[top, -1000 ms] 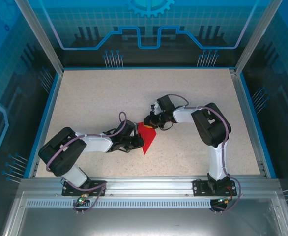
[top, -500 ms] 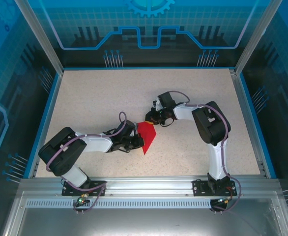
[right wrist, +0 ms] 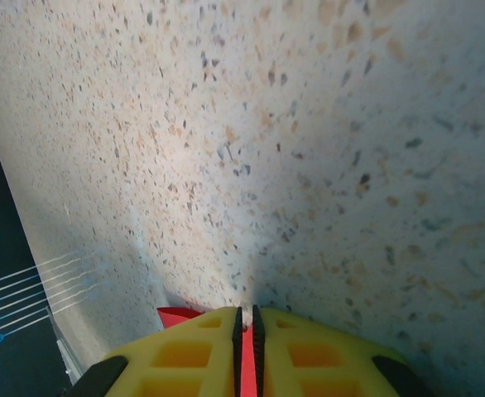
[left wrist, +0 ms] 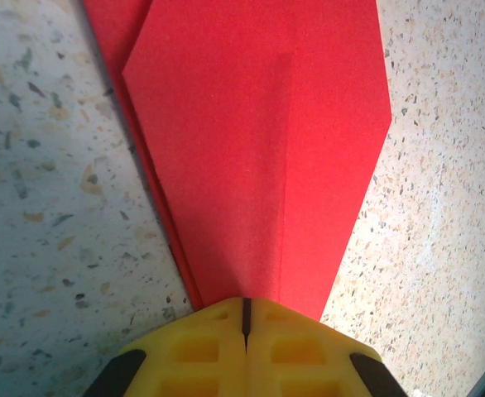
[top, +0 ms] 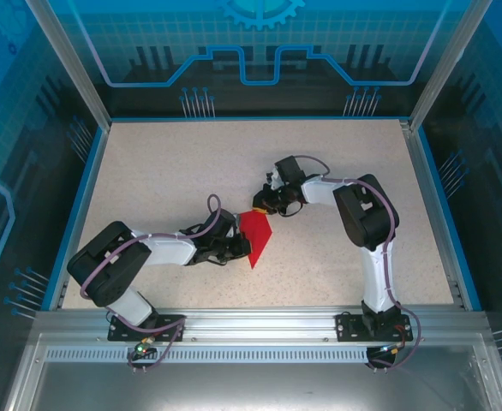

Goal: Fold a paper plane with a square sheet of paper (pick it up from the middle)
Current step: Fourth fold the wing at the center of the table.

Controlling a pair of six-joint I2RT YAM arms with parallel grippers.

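Observation:
The red sheet of paper (top: 257, 233) lies on the table, folded into a pointed paper plane shape with its tip toward the near edge. In the left wrist view the paper (left wrist: 259, 149) shows a centre crease and layered flaps. My left gripper (left wrist: 245, 318) is shut, its yellow tips resting on the paper's narrow end; from above, the left gripper (top: 241, 248) sits on the paper's left side. My right gripper (top: 257, 208) is at the paper's far corner. In its wrist view the right gripper (right wrist: 246, 318) has its jaws a slit apart, red paper (right wrist: 175, 314) lying under them.
The speckled table (top: 165, 171) has a blue rim and glass walls around it. The right arm's elbow (top: 367, 214) stands to the right of the paper. An aluminium rail (top: 251, 321) runs along the near edge.
My right gripper has moved slightly toward the table's far side, staying at the paper's far corner. The left gripper and the paper have stayed put.

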